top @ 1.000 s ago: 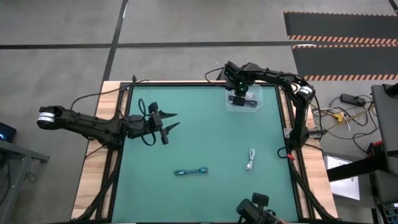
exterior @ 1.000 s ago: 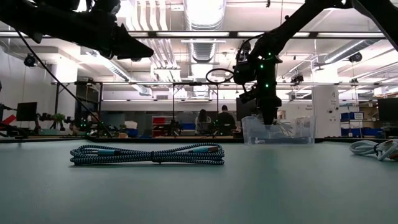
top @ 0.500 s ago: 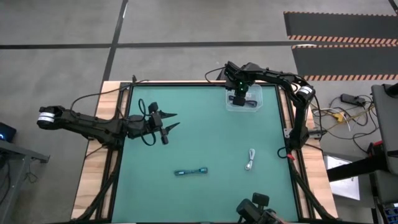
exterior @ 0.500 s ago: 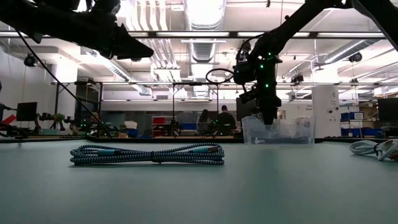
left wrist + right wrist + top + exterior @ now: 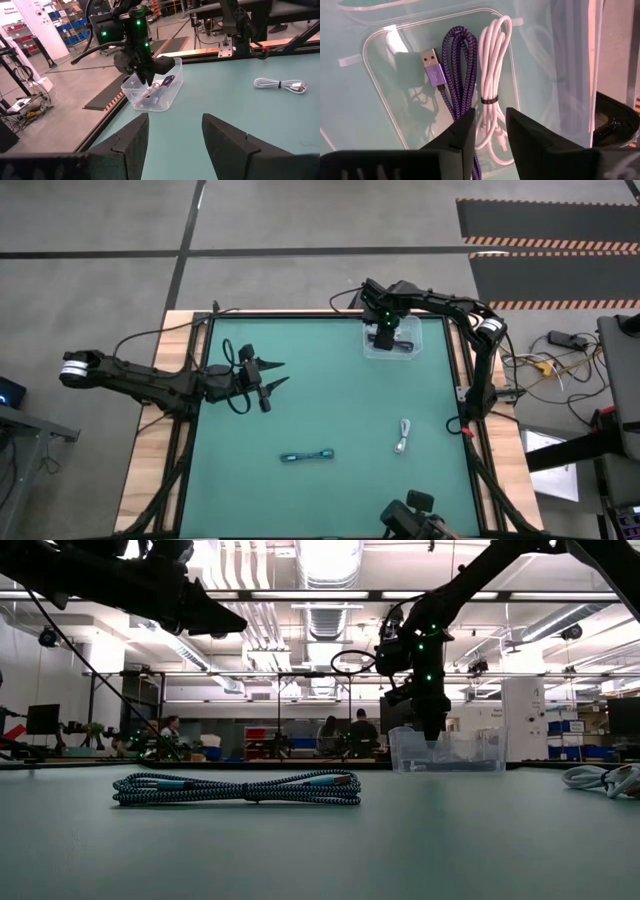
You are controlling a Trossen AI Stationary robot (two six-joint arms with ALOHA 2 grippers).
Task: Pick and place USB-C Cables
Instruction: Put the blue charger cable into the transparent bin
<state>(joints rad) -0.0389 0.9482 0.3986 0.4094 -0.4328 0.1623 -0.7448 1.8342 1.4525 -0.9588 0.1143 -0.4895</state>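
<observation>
A clear plastic container [image 5: 412, 352] stands at the table's far right. In it lie a dark purple braided cable [image 5: 455, 75] with a pale plug and a bundled white cable [image 5: 492, 75]. My right gripper [image 5: 490, 145] hovers over the container, pointing down, its fingers a little apart and empty; it also shows in the high view [image 5: 384, 337]. A teal-blue cable [image 5: 306, 455] lies on the mat near the middle front. A white-grey cable [image 5: 402, 436] lies to its right. My left gripper [image 5: 272, 376] is open and empty above the mat's left side.
The green mat [image 5: 330, 410] has wooden borders left and right. The teal-blue cable [image 5: 240, 787] lies nearest the low camera, and the white-grey one [image 5: 600, 778] lies at the right. People sit in the room far behind the table.
</observation>
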